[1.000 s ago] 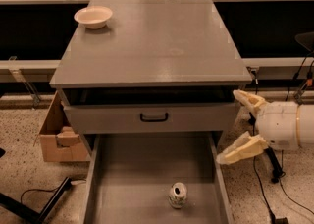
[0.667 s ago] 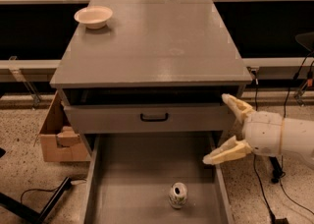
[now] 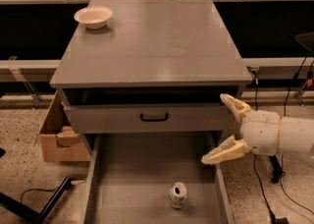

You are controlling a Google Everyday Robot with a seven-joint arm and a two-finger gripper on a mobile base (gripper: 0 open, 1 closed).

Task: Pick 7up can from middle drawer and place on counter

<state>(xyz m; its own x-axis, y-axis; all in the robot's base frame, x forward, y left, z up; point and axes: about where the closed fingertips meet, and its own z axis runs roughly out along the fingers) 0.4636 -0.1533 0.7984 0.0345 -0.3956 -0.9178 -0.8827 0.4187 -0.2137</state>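
The 7up can [image 3: 177, 194] stands upright on the floor of the open middle drawer [image 3: 132, 169], near the front centre, silver top up. My gripper [image 3: 226, 128] is open, with its cream fingers [image 3: 223, 152] spread wide. It hangs over the drawer's right wall, above and to the right of the can, not touching it. The counter [image 3: 152, 46] is the flat grey cabinet top, with a faint ring mark right of centre.
A cream bowl [image 3: 93, 16] sits at the counter's back left corner. A grey drawer front with a black handle [image 3: 153, 117] is above the open drawer. A cardboard box [image 3: 58, 137] stands on the floor at left. Cables lie on the floor at right.
My gripper has moved left from beside the cabinet to over the drawer's right wall, still open. The can has not moved.
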